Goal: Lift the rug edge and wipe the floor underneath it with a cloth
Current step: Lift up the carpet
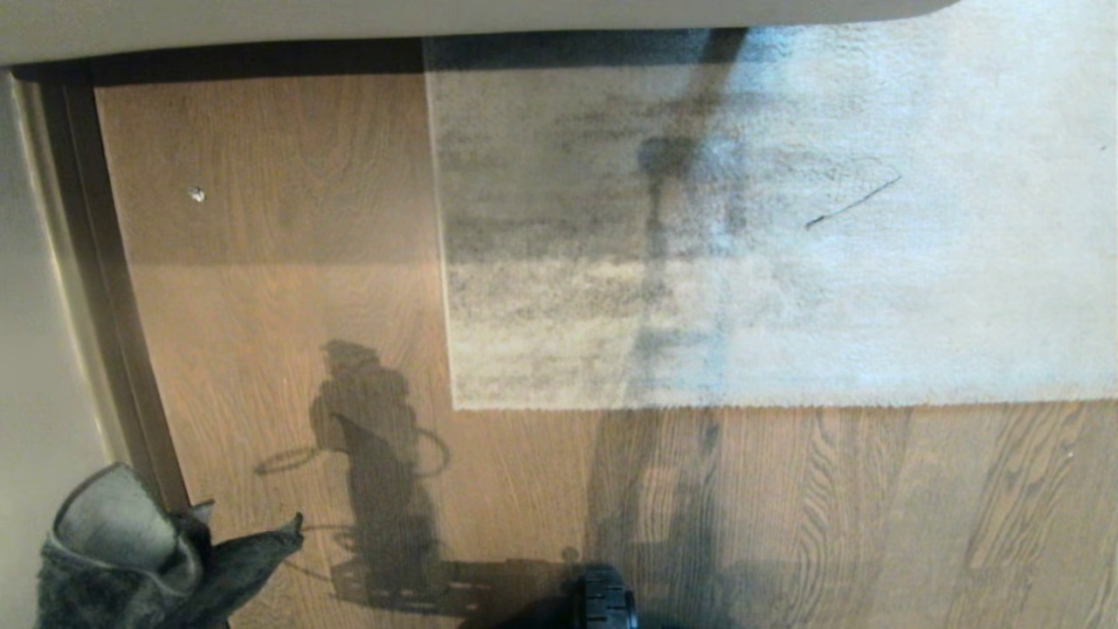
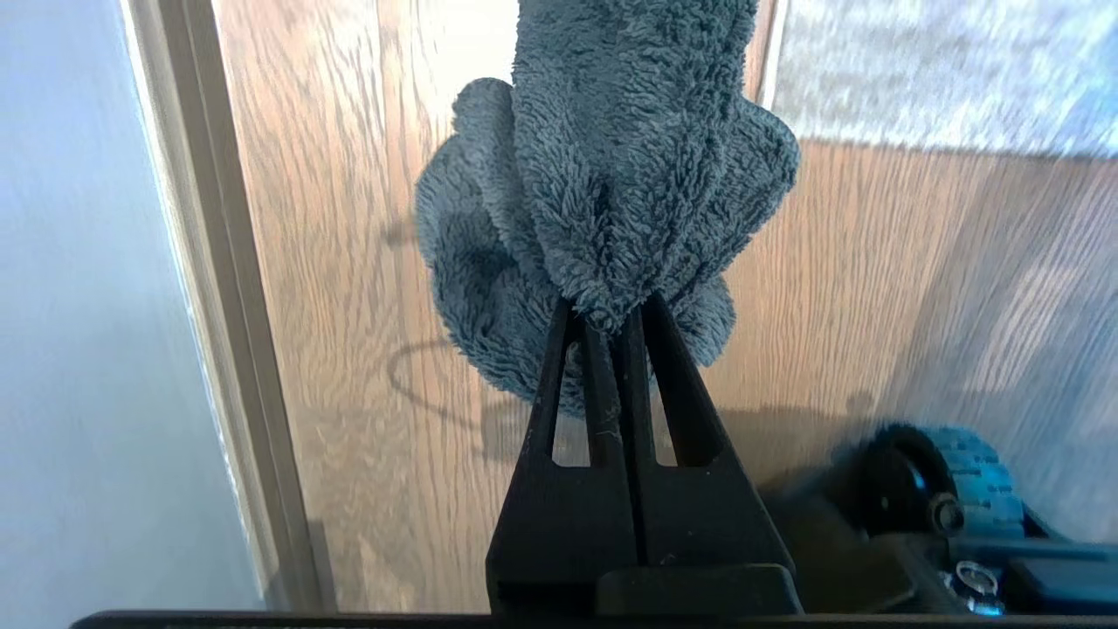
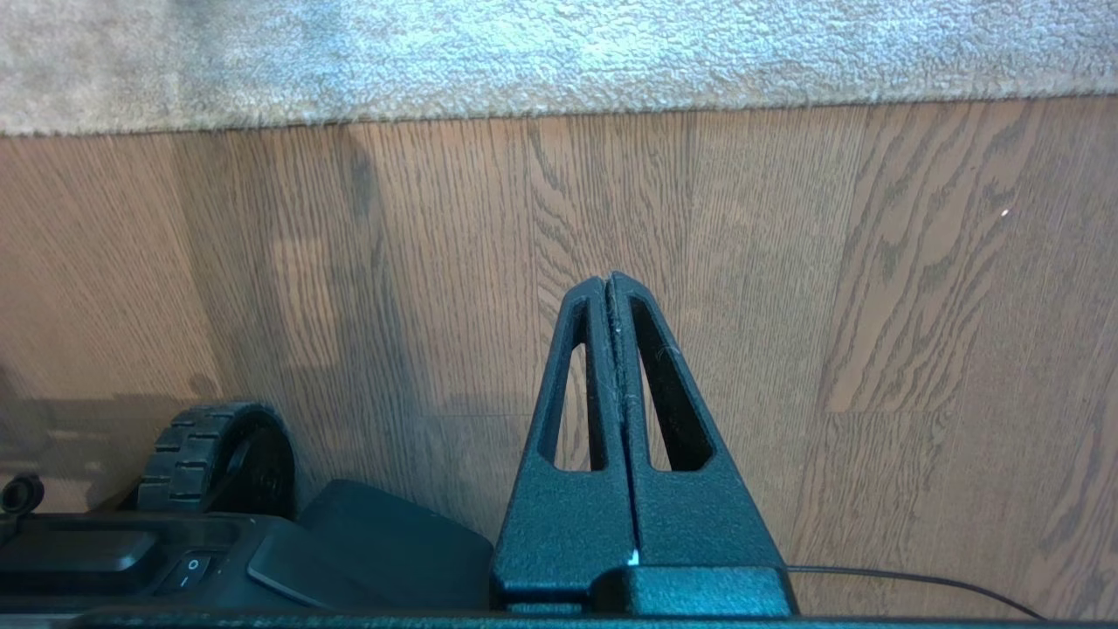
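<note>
The grey-beige rug [image 1: 742, 262] lies flat on the wood-grain floor [image 1: 279, 349], its near edge [image 1: 742, 405] straight and its square corner [image 1: 456, 404] ahead of me. The dark grey fluffy cloth [image 2: 611, 175] hangs bunched from my left gripper [image 2: 609, 307], which is shut on it above bare floor [image 2: 873, 288] beside the wall. In the head view the cloth [image 1: 131, 559] shows at the lower left corner. My right gripper [image 3: 608, 279] is shut and empty, hanging over bare floor [image 3: 873, 306] short of the rug edge [image 3: 559, 109].
A pale wall [image 1: 35, 349] with a dark skirting strip [image 1: 105, 288] runs along the left. A light furniture edge [image 1: 437, 22] crosses the far side. My base wheel [image 1: 604, 598] shows at the bottom. A small white speck [image 1: 196, 194] lies on the floor, a thin dark strand [image 1: 852, 203] on the rug.
</note>
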`<state>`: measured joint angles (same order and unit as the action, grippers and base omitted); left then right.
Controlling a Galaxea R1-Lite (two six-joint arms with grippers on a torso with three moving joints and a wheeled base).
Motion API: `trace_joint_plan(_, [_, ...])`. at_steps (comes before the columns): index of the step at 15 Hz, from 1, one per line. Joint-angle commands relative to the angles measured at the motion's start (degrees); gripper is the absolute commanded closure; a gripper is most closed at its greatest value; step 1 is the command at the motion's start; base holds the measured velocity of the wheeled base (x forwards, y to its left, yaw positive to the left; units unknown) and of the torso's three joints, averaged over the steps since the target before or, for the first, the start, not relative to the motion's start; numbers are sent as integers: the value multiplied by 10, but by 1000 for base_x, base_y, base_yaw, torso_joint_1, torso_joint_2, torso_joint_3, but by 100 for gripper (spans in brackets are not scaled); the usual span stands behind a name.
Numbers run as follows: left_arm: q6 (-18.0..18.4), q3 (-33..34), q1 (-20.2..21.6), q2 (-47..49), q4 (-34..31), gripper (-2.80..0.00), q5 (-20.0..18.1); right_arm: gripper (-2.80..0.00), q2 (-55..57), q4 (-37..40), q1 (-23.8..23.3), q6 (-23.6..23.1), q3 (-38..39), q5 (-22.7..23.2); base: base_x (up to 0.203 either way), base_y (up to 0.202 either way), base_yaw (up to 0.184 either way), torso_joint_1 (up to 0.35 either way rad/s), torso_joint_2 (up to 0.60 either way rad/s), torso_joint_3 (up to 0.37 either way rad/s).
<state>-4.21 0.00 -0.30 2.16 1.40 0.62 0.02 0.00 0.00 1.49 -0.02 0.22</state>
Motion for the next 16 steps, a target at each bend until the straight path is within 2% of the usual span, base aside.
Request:
trace_joint_plan(1, [0, 0, 0, -22, 0, 0, 0, 0, 1, 0, 0, 0, 0, 0, 0, 0, 0, 0, 0, 0])
trace_joint_plan(3, [4, 0, 0, -22, -2, 0, -1, 0, 0, 0, 0, 0, 0, 0, 0, 0, 0, 0, 0, 0])
trace_joint_plan(6, [31, 0, 0, -22, -8, 0, -4, 0, 0, 0, 0, 0, 0, 0, 0, 0, 0, 0, 0, 0])
trace_joint_plan(16, [27, 0, 0, -22, -8, 0, -3, 0, 0, 0, 0, 0, 0, 0, 0, 0, 0, 0, 0, 0])
